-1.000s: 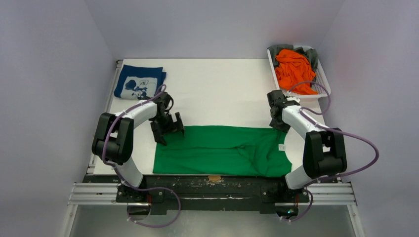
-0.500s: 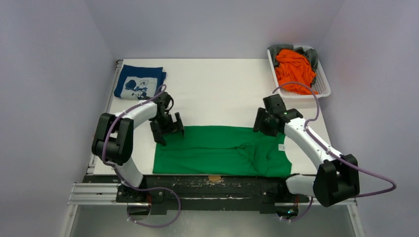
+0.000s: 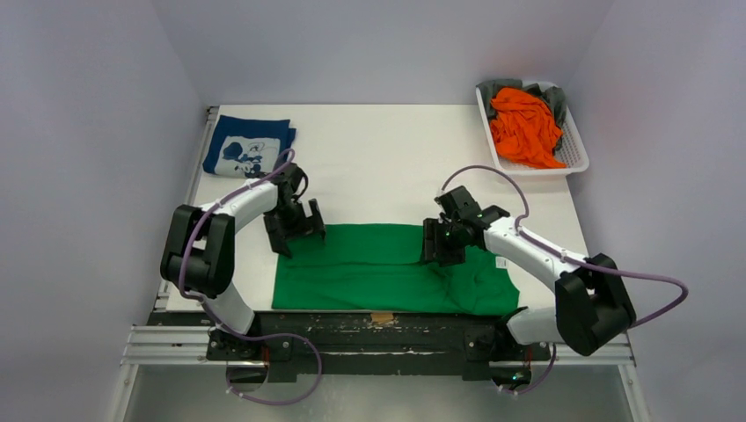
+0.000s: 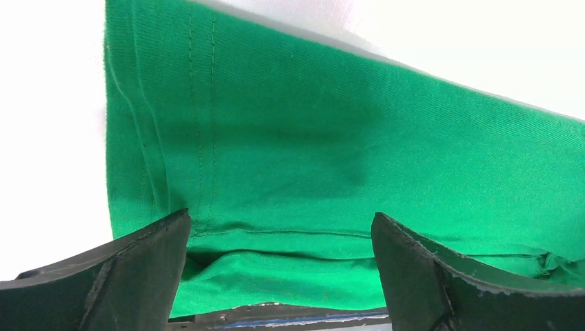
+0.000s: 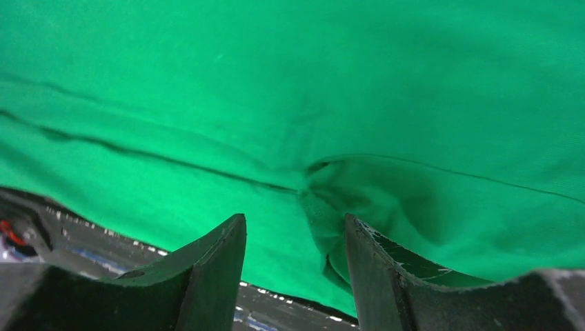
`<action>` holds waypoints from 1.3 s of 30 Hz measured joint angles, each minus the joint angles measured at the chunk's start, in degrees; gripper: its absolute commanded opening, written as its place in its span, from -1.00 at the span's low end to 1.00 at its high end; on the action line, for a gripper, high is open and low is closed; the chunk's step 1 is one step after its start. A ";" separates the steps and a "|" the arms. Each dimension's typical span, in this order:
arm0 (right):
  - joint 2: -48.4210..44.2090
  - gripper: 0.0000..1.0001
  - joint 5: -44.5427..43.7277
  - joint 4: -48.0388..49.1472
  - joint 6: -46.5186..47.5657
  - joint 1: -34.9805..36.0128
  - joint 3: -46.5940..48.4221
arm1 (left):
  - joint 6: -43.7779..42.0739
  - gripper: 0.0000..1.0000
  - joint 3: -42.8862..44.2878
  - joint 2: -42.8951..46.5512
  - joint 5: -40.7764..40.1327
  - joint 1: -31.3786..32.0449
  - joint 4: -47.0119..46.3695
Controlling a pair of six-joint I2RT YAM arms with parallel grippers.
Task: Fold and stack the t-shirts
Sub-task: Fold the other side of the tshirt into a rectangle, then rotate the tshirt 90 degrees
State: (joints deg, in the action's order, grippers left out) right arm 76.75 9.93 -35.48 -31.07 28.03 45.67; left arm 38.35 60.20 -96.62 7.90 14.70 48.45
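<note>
Along near edge of desk [image 3: 387, 167] | green t-shirt [image 3: 369, 274] lies flat | left end effector [image 3: 297, 236] released at its far-left corner | right end effector [image 3: 442, 253] parted, holding nothing, over its middle wrinkles

White table [image 3: 387, 158] between pale lilac-grey walls [image 3: 88, 132], aluminium rail [image 3: 378, 347] along its near edge.

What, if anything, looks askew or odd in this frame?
The green t-shirt is mostly flat, but its right part is puckered into creases beneath the right gripper. An orange t-shirt lies crumpled in the white basket, over a grey one. The navy t-shirt is neatly folded.
</note>
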 measured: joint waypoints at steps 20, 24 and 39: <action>-9.51 0.21 2.01 -5.88 3.17 9.77 0.50 | -0.02 1.00 2.36 2.29 -0.66 0.02 2.25; -11.58 0.24 -2.38 -5.70 0.42 5.40 0.33 | -0.07 1.00 4.59 3.58 0.15 0.28 2.01; 3.93 0.24 -7.85 -1.31 -12.52 -8.17 -3.43 | -0.61 1.00 -2.03 2.80 8.61 2.95 -2.58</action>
State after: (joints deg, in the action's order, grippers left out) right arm 80.68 2.09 -36.80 -43.59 19.86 42.24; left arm 37.74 58.17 -93.82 16.51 17.65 45.87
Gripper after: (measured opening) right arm 0.619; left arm 0.998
